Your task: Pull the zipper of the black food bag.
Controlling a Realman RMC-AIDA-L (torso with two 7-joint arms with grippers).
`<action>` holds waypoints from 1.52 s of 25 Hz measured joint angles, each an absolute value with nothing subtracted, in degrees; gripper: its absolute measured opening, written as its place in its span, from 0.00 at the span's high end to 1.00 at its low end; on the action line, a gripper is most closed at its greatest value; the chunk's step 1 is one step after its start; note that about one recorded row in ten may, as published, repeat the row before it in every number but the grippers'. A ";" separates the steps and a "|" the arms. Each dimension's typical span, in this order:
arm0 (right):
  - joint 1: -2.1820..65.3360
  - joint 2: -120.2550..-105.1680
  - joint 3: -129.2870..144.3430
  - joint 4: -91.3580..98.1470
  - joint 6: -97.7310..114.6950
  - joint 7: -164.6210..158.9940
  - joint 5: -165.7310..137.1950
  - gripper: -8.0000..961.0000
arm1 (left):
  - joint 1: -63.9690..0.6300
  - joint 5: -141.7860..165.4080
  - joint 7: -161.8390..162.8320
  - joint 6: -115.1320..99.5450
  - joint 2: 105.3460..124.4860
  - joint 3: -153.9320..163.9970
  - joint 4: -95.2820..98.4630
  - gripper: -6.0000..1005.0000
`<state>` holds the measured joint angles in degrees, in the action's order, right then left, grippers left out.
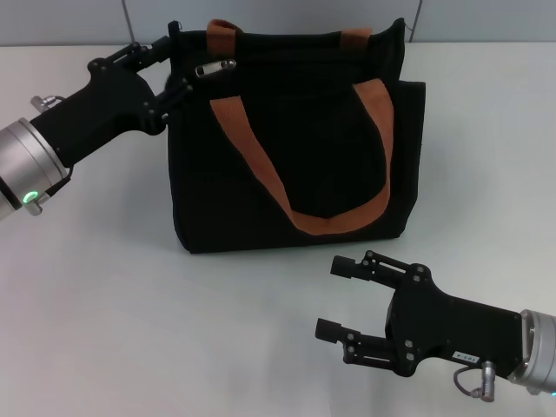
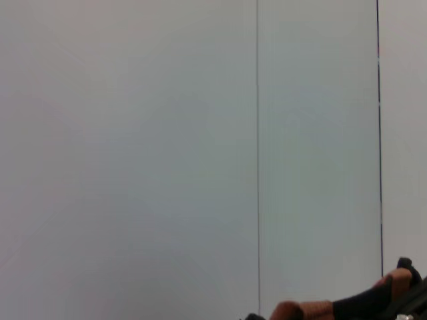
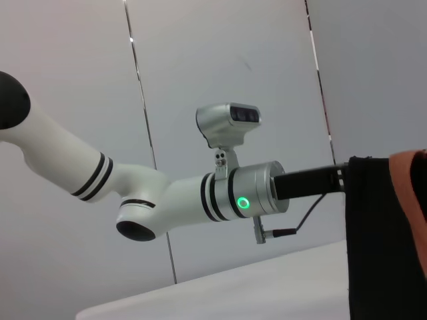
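Head view: the black food bag [image 1: 295,165] stands upright on the white table [image 1: 104,304] in the upper centre of the frame, its two orange-brown strap handles [image 1: 261,165] looping down over the near face and up over the top edge. The zipper [image 1: 215,67], a small silver pull tab, lies along the bag's upper edge near its upper-left corner. The left gripper [image 1: 178,61] reaches in from the left edge of the frame to that same corner, its black fingers lying against the bag's fabric just beside the pull tab; whether the fingers are spread or pressed together, and whether they pinch the tab, cannot be told from this view. A green indicator lamp glows on the silver wrist of the left arm [image 1: 30,169]. The right gripper [image 1: 334,300] sits in the lower right of the frame, low over the table and apart from the bag, its two fingers spread wide with nothing between them. Left wrist view: mostly a pale panelled wall [image 2: 167,133]; a strip of the bag's black edge and orange-brown strap shows at the lower right corner of the frame. Right wrist view: the left arm extends across the middle of the frame to the bag's side at the right edge.
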<state>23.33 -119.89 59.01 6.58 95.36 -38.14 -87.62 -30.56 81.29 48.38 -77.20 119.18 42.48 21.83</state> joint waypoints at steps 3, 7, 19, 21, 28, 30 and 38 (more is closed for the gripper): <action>23.42 -119.89 59.00 6.59 95.29 -38.14 -87.62 0.32 | -30.36 80.54 47.82 -77.42 119.18 42.39 21.63 0.40; 23.53 -119.88 58.98 6.66 95.28 -38.14 -87.55 0.33 | -30.34 80.92 47.45 -77.50 119.15 42.73 21.62 0.58; 23.80 -119.84 58.78 6.37 95.88 -39.29 -85.00 0.35 | -30.25 80.86 55.11 -79.14 119.08 44.02 20.91 0.91; 23.70 -119.81 58.78 6.31 96.11 -39.69 -84.36 0.36 | -30.20 80.86 56.66 -80.29 119.06 44.03 20.91 0.93; 22.95 -119.64 58.86 6.29 98.82 -39.94 -83.54 0.37 | -30.44 80.72 61.64 -84.80 119.11 44.17 20.83 0.97; 22.91 -119.62 58.82 6.34 100.99 -40.12 -82.98 0.38 | -30.75 80.71 62.58 -85.11 119.13 45.49 21.02 0.97; 23.70 -119.36 58.78 7.12 109.29 -53.95 -70.95 0.54 | -32.92 80.51 63.93 -85.58 119.18 47.73 20.93 0.97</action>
<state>23.70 -119.36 58.78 7.12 109.29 -53.95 -70.95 -32.92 80.51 63.93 -85.58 119.18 47.73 20.93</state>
